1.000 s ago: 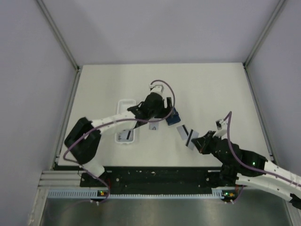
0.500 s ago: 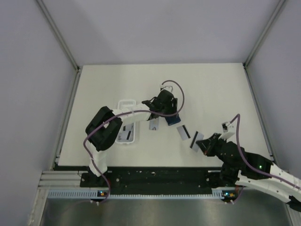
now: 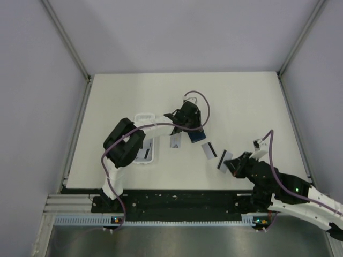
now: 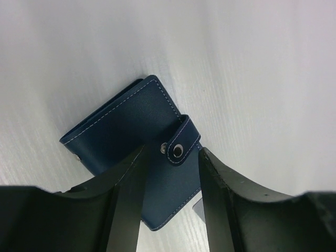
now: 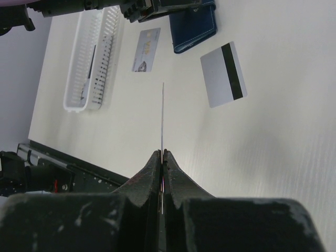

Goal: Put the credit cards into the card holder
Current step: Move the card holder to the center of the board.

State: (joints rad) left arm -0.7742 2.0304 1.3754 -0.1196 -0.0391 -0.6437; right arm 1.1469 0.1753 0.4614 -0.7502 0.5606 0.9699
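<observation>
The navy card holder (image 4: 126, 123) lies flat on the white table, its strap with the snap (image 4: 179, 150) unfastened. My left gripper (image 4: 170, 157) hangs just over it, jaws half apart, straddling the strap end; I cannot tell whether they touch it. In the top view the left gripper (image 3: 188, 122) covers most of the card holder (image 3: 197, 135). My right gripper (image 5: 163, 153) is shut on a credit card (image 5: 163, 113), seen edge-on and held above the table (image 3: 224, 159). A grey credit card (image 5: 223, 81) with a black stripe lies flat, and another (image 5: 146, 50) lies beside the holder.
A long white plastic tray (image 3: 144, 147) holding more cards stands left of the holder, under the left forearm. The left arm's elbow (image 3: 124, 143) rises near the tray. Grey walls close in the table's left, back and right.
The left gripper shifted right over the card holder and its jaws narrowed. The left elbow swung right. The right gripper drew back a little with its card.
</observation>
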